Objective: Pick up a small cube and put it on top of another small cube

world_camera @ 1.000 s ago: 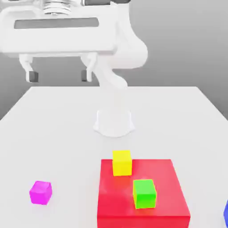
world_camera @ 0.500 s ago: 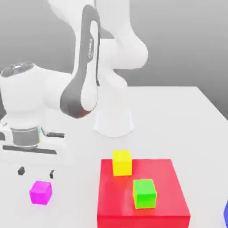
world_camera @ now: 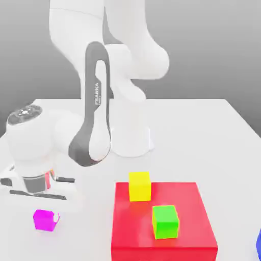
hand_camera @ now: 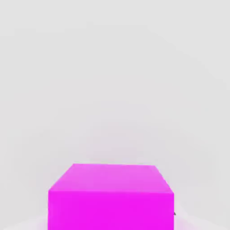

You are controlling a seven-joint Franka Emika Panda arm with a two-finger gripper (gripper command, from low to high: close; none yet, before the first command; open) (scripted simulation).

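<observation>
Jaws clenched on magenta cube (world_camera: 44,220), low at the bench (world_camera: 178,142), squared to its sides, presumably for a steady lift and flat set-down on yellow cube (world_camera: 139,187) or green cube (world_camera: 165,222).

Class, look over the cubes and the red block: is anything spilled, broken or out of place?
Nothing stands out. The yellow cube and green cube sit intact on the red block, and the magenta cube looks undamaged at the gripper.
</observation>
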